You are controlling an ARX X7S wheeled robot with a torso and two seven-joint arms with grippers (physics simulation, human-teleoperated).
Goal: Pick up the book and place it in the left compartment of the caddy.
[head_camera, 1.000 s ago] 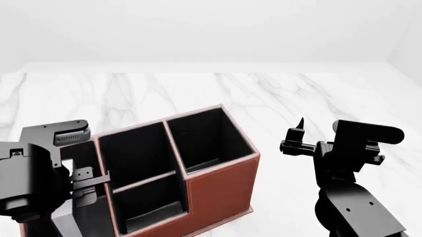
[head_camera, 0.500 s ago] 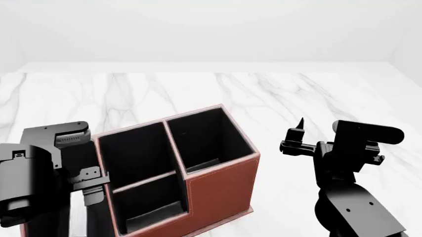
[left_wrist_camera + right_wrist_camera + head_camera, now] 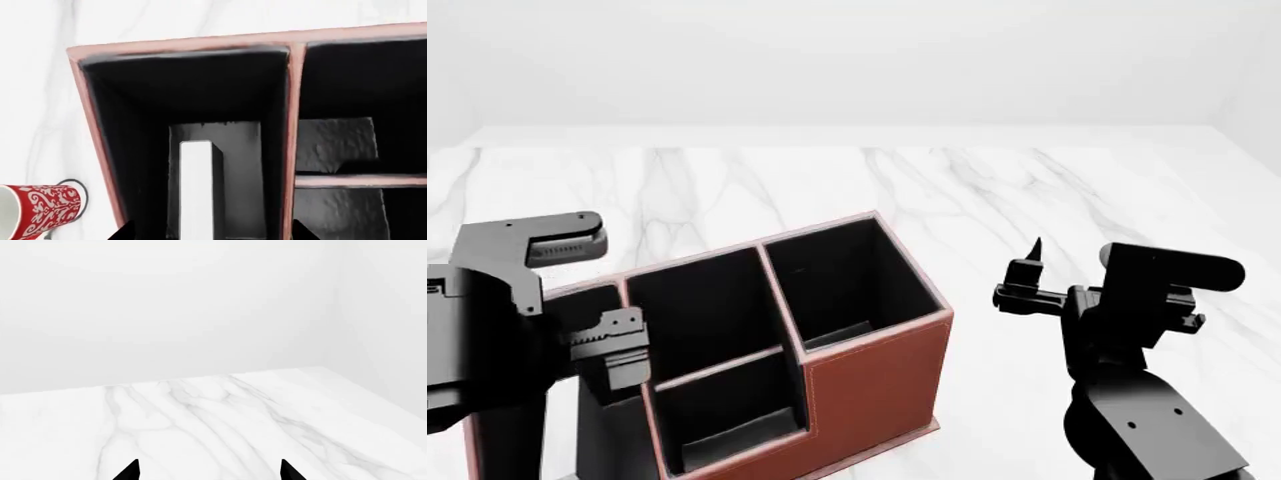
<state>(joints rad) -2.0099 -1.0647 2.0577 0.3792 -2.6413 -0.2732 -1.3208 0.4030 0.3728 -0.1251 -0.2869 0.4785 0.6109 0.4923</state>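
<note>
The book (image 3: 197,190) is seen standing on edge, white page edges up, on the black floor of the left compartment (image 3: 133,130) of the caddy (image 3: 874,385), with nothing gripping it. The left gripper (image 3: 208,231) is held above that slot with its 2 fingertips spread wide, released, while a red-and-white mug (image 3: 37,209) lies on the marble table (image 3: 988,190) just outside the caddy wall. The right gripper (image 3: 209,470) is parked apart over bare marble, its tips parted and empty
</note>
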